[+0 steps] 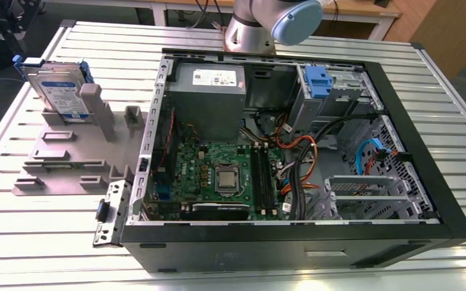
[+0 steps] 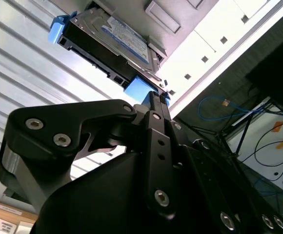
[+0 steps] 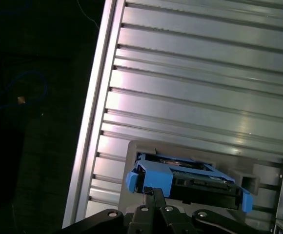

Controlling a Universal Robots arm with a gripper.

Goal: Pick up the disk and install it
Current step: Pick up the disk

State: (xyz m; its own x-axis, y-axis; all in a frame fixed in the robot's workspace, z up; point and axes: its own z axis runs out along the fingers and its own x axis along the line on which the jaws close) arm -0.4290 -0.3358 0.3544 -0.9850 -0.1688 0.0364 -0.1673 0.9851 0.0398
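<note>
The disk [image 1: 59, 91], a silver drive with a white-and-blue label in a blue caddy, stands on edge in a grey holder [image 1: 63, 159] at the exterior view's left. In both wrist views the disk [image 2: 117, 36] [image 3: 190, 178] lies just beyond the black fingertips. My gripper [image 2: 156, 97] [image 3: 153, 192] is shut, its tips pressed together with nothing between them. It is lined up with the caddy's blue end tab but still apart from it.
An open computer case [image 1: 427, 151] lies on the slatted metal table [image 1: 22, 230], with a grey power-supply box [image 1: 209, 91] and a drive bay holding a blue caddy [image 1: 318, 82]. The arm's base [image 1: 266, 24] stands behind the case. Cables hang past the table's edge [image 2: 219, 109].
</note>
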